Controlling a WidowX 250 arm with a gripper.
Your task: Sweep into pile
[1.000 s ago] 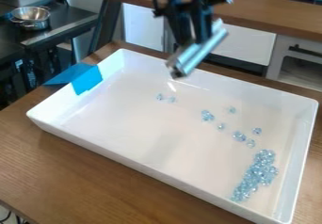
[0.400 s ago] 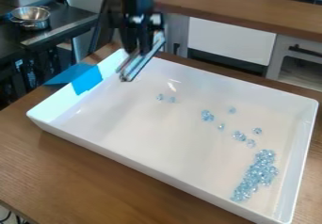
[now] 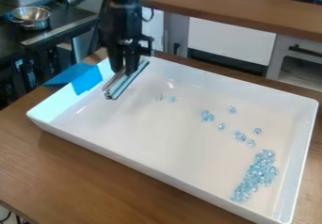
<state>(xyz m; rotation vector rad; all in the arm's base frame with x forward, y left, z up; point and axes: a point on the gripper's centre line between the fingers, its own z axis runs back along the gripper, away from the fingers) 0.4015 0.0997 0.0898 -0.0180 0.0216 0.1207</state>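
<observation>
Gripper: your gripper [image 3: 129,68] is at the upper left of the frame, over the far left corner of the tray, clenched on the sweeping bar.
Sweeping bar: your sweeping bar [image 3: 121,85] slants from lower left to upper right, its lower end inside the white tray [image 3: 125,129]; you cannot tell whether it touches the tray floor.
Main heap: the large cluster of clear blue beads [image 3: 256,173] lies at the lower right, beside the tray's right wall, in a long, narrow patch.
Loose beads: you have a small pair [image 3: 172,99] just right of the bar, a middle group [image 3: 207,116] further on, and a few more beads [image 3: 239,136] between that group and the heap.
Key relation: all the beads lie to the right and lower right of your gripper, and the bar's long axis runs roughly across that line, so its broad side suits a push that way.
Step in hand: you seem to be lining up behind the farthest stragglers; most beads are gathered, so the job looks well along.
Next move: settle the bar low behind the pair, then sweep toward the lower right.
Risk: if you ride too high or off line, the beads may slip under or roll round the ends.
</observation>
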